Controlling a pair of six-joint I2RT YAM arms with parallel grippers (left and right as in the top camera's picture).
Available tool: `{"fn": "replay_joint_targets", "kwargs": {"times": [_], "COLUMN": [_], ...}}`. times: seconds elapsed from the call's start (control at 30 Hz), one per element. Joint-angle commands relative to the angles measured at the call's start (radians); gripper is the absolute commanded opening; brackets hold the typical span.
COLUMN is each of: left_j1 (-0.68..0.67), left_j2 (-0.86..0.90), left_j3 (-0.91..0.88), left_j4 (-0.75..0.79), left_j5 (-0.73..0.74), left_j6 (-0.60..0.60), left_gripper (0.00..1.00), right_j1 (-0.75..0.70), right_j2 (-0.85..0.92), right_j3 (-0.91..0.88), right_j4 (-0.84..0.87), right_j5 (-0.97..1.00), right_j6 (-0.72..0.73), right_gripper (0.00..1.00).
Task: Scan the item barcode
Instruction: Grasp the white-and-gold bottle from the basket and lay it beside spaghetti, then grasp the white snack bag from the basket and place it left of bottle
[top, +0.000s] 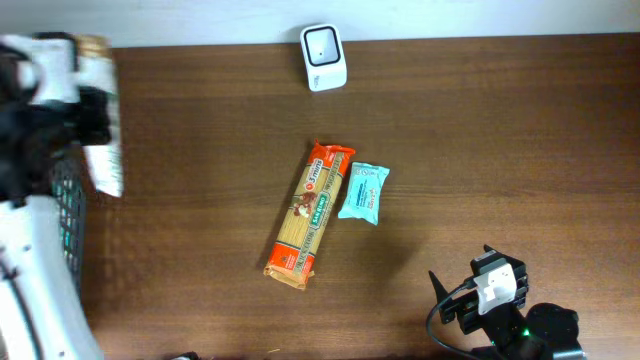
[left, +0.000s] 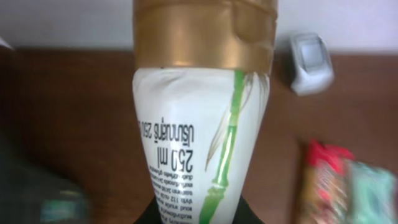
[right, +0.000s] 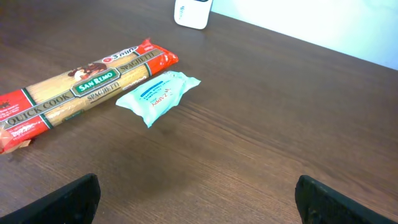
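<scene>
Bottle is clamped in the left gripper at the far left, well apart from the scanner. Pickup looks done; carrying it over and showing its barcode are left. The right gripper hangs with its jaws wide apart, empty.

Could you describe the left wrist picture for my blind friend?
A white bottle with a gold cap and green bamboo print fills the frame, very close up. Behind it, a small white scanner sits on the brown wooden table.
</scene>
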Motion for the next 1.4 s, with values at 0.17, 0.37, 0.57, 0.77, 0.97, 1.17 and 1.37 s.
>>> {"fn": "replay_joint_targets", "kwargs": {"times": [0.17,0.37,0.57,0.77,0.97,1.17,1.37], "left_j1": [-0.290,-0.353,-0.449,-0.449,-0.296,0.209,0.540], "left_j2": [0.163,0.240,0.240,0.139,-0.093,-0.117,-0.002], "left_j3": [-0.433,-0.708,-0.723,-0.619,-0.255,-0.194,-0.194], "left_j4": [0.107,0.424,0.484,0.417,0.192,0.211,0.359], "left_j5": [-0.067,-0.059,0.015,-0.005,-0.265,-0.624,-0.493], "left_j6": [-0.143,-0.241,-0.240,-0.221,0.005,-0.106,-0.083], "left_gripper": [0.00,0.00,0.55,0.99,0.99,0.99,0.99], "right_j1": [-0.002,-0.002,-0.002,-0.002,-0.002,-0.002,-0.002], "right_j2": [-0.005,-0.005,-0.005,-0.005,-0.005,-0.005,-0.005], "right_j3": [0.006,0.006,0.006,0.006,0.006,0.006,0.006], "right_j4": [0.001,0.001,0.001,0.001,0.001,0.001,0.001], "right_j5": [0.005,0.005,0.005,0.005,0.005,0.005,0.005], "right_j6": [0.004,0.004,0.004,0.004,0.004,0.004,0.004], "right_gripper": [0.99,0.99,0.99,0.99,0.99,0.99,0.99]}}
